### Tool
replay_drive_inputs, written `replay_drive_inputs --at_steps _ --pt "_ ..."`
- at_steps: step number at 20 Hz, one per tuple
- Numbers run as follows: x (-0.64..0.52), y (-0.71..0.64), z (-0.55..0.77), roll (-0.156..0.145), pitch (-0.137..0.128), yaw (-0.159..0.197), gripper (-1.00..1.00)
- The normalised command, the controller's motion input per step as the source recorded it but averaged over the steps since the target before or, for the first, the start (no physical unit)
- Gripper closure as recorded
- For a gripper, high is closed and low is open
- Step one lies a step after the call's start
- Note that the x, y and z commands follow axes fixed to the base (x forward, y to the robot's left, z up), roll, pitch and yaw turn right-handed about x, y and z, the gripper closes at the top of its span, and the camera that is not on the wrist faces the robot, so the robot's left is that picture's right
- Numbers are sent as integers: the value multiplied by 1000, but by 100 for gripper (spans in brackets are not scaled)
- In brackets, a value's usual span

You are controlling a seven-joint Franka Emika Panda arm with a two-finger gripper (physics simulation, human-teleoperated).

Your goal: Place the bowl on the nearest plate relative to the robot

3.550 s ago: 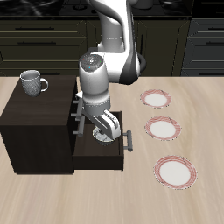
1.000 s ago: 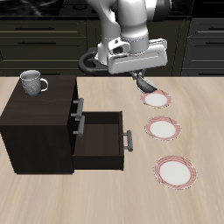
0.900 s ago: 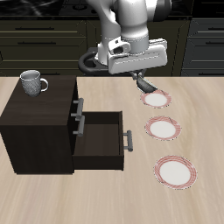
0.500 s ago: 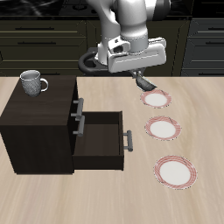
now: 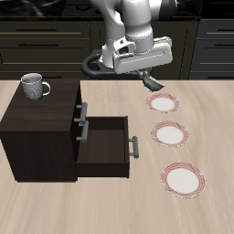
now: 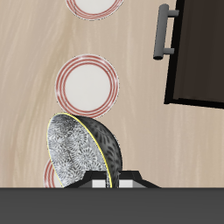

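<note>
Pincer: the gripper is clamped on the rim of the bowl, carrying it tilted on edge in the air above the back plate.
Cabinet: the dark cabinet stands beside the row of plates, its bottom drawer pulled open; not in the arm's way, as far as I can judge.
Plates: three striped-rim plates in a row; the plate farthest back sits closest to the robot's base, so I take it as the target. The middle plate and front plate are the wrong ones.
Bowl: just above the target plate, hanging from the fingers by one side, not level.
Mug: the mug sits on the cabinet top, well apart.
Risk, tilt: released on edge, the bowl could roll off the plate.
Risk, aim: drifting forward would set it on the middle plate.
</note>
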Motion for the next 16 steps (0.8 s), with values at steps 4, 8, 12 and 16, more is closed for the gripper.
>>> replay_drive_inputs --at_steps 4,8,12,16 --pt "-334 63 -78 44 -11 -15 100" --pt "-469 40 -111 22 -27 -27 100" --pt "-299 152 -132 46 -8 -2 100" --pt "-249 145 -109 19 -22 11 100"
